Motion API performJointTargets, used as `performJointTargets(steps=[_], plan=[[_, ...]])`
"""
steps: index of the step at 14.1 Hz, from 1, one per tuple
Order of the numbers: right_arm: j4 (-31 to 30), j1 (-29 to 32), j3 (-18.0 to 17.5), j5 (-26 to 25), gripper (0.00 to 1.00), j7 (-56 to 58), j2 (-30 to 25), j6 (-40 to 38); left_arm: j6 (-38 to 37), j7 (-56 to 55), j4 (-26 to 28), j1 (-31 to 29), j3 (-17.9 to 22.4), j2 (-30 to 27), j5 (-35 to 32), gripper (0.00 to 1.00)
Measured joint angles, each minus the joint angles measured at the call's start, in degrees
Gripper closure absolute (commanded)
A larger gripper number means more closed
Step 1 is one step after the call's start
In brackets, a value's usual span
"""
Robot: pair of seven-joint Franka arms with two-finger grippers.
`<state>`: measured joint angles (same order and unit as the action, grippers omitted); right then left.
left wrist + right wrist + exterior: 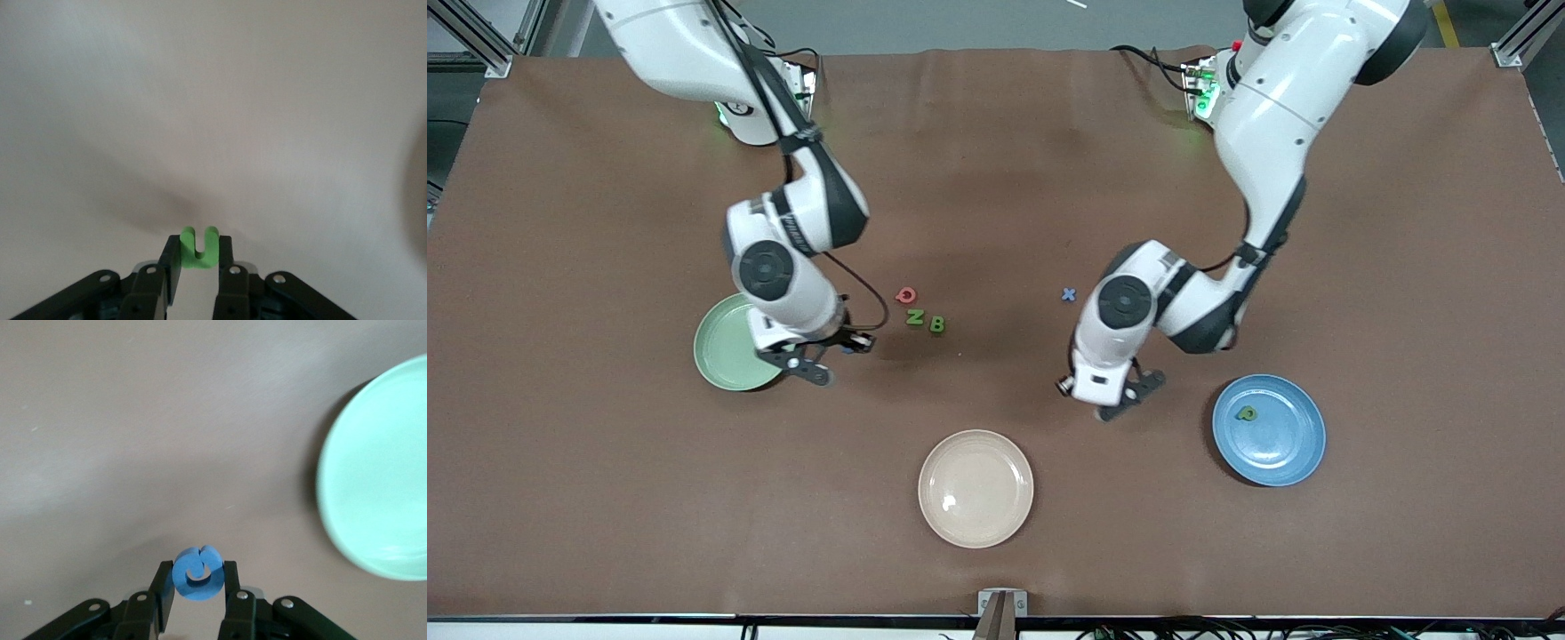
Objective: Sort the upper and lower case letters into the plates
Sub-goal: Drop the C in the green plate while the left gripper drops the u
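Both grippers clamped on letters.
Left gripper pinches a small green letter toward the blue plate; right gripper pinches the blue G beside the green plate.

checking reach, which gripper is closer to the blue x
Left. The left gripper sits on the blue plate side, fairly near the blue x. The right gripper is beside the green plate, with the red, green letters between it and the x.

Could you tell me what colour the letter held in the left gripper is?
Bright green; the small letter shows best in the left wrist view, clamped in the left gripper.
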<state>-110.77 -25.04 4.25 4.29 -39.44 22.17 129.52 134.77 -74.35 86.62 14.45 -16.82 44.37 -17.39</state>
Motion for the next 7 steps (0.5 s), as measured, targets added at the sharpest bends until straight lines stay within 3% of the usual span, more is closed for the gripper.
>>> performJointTargets(steps=[3,7], plan=[[-6.60,6.27,0.07,0.00,1.00,10.82,-4.64,0.39,-0.03,6.16,-1.87,-7.44,-0.02,-0.73,-1.16,0.97],[-14.83,12.48,0.07,0.00,1.00,20.66,-6.88,6.59,-0.36,17.63,-1.75,-14.28,-0.04,-0.71,-1.26,0.94]])
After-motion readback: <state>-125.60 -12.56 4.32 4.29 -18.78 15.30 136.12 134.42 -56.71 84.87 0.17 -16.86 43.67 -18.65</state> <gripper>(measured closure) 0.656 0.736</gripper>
